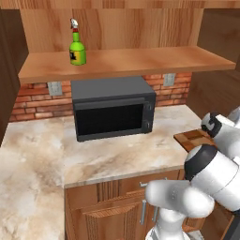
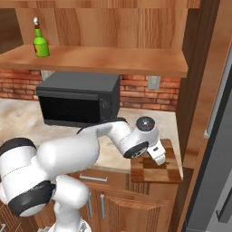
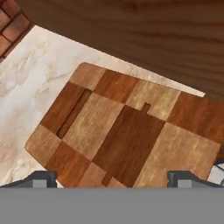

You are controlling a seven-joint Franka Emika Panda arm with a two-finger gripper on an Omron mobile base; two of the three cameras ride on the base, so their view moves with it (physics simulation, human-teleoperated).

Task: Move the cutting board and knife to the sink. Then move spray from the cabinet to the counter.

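Note:
The cutting board (image 3: 127, 131), a patchwork of light and dark brown blocks with a dark slot near one end, lies flat on the counter (image 3: 39, 83). My gripper (image 3: 111, 180) hovers just above it, open, its fingertips (image 3: 40, 178) spread wide over the board's near edge with nothing between them. From the base, the cutting board (image 2: 156, 171) sits at the counter's right end with my white hand over it; the arm hides part of the cutting board (image 1: 193, 138). The green spray (image 1: 77, 48) stands upright on the cabinet shelf (image 1: 140, 61), far left; the spray (image 2: 41, 43) is well away from my arm. Knife and sink are out of view.
A dark microwave (image 1: 112, 108) stands on the counter (image 1: 37, 154) under the shelf, left of the board. A tall wooden wall (image 2: 199, 90) rises right beside the board. Brick backsplash (image 1: 33, 104) runs behind. Base cabinet fronts with handles (image 2: 103, 201) sit below.

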